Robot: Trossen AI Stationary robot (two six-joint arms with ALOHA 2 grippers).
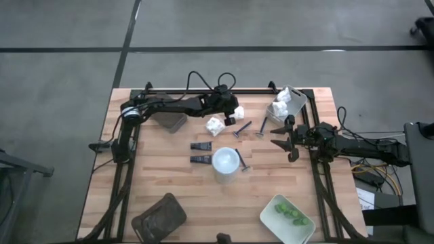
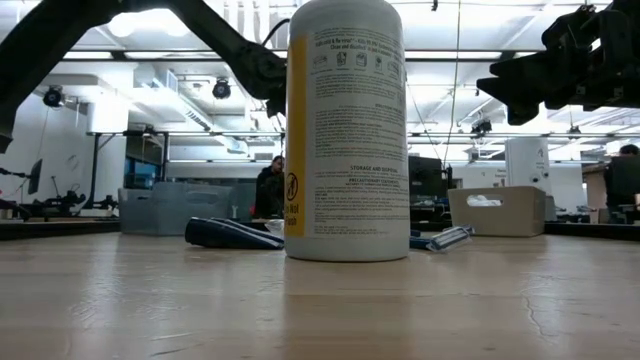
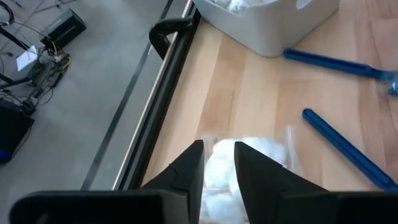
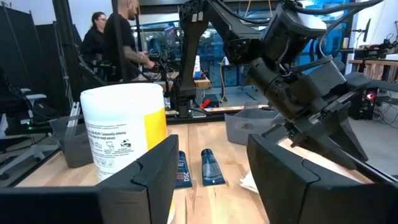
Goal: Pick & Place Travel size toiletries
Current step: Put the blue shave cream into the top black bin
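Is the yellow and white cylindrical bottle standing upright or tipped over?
Upright: the yellow and white cylindrical bottle stands vertically, base flat on the wooden table.

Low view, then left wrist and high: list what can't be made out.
Low view: the bottle hides the table behind it; the top edge cuts off its cap.
Left wrist view: the left gripper covers part of a packet; the white tray runs off the top edge.
High view: the green pieces are too small to count.

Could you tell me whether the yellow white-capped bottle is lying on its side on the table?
No, the bottle stands upright on the wooden table, with its flat base down in the low view.
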